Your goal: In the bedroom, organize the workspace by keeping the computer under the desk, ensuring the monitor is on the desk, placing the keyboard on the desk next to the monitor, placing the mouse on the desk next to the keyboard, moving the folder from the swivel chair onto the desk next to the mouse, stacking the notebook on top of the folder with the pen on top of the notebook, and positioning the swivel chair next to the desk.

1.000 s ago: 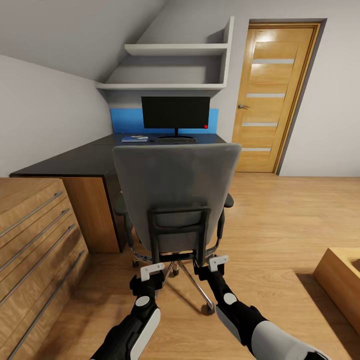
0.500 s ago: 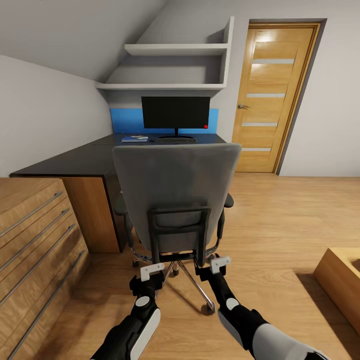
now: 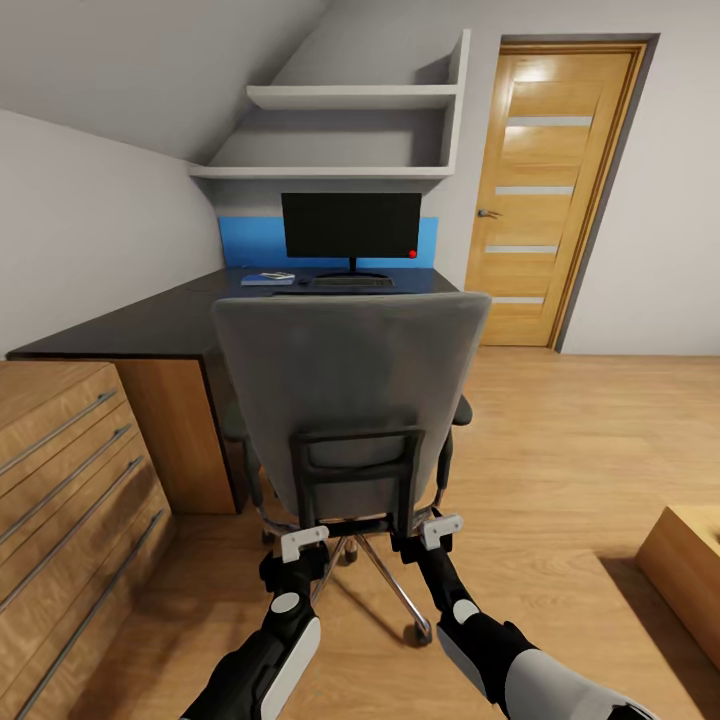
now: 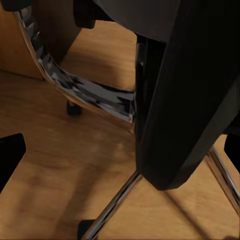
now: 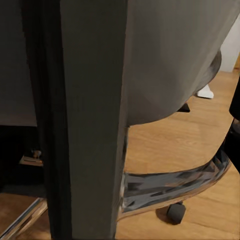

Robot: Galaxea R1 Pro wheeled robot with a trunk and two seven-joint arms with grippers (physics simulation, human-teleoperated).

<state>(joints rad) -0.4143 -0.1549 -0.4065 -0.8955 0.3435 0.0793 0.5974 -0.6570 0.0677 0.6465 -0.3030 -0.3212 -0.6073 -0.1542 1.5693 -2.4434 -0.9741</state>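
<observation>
The grey swivel chair (image 3: 350, 390) stands with its back to me, in front of the black desk (image 3: 140, 325). On the desk are the monitor (image 3: 350, 225), the keyboard (image 3: 350, 282) and, to its left, the blue folder (image 3: 262, 280) with a small flat thing on it, too small to identify. The computer is hidden. My left gripper (image 3: 303, 543) and right gripper (image 3: 440, 528) sit at the foot of the chair's black back frame (image 4: 180, 100) (image 5: 85, 125). Both look open, fingers spread wide beside the frame. The chrome base (image 4: 85, 92) shows below.
A light-wood drawer unit (image 3: 60, 470) stands close on the left, touching the desk's end. A wooden door (image 3: 545, 190) is at the back right, wall shelves (image 3: 340, 100) hang over the monitor, and a low wooden unit (image 3: 690, 570) is at the right. Open floor (image 3: 580, 440) lies right of the chair.
The whole view has moved forward towards the desk, so the chair back looks larger and nearer. Both grippers keep their place at the chair's back frame.
</observation>
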